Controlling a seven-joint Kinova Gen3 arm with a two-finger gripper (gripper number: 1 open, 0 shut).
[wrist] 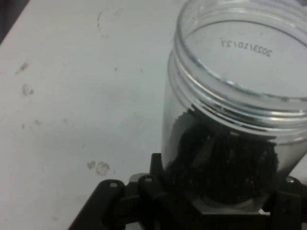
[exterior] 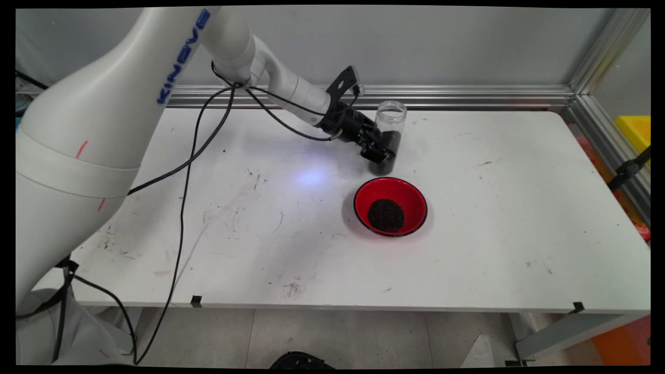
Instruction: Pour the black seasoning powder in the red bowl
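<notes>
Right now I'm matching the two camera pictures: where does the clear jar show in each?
Main view: the clear jar stands upright at the table's far middle, behind the red bowl, with the gripper around its lower part.
Hand view: the jar fills the right half, open mouth uppermost.
Shared landmark: the dark granules filling its lower part.

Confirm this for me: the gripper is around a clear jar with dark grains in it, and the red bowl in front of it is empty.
One thing is wrong: the red bowl is not empty. The main view shows a heap of dark grains in it. The rest holds: the gripper is around the clear jar, open-topped and partly filled with dark grains, as the hand view also shows.
</notes>
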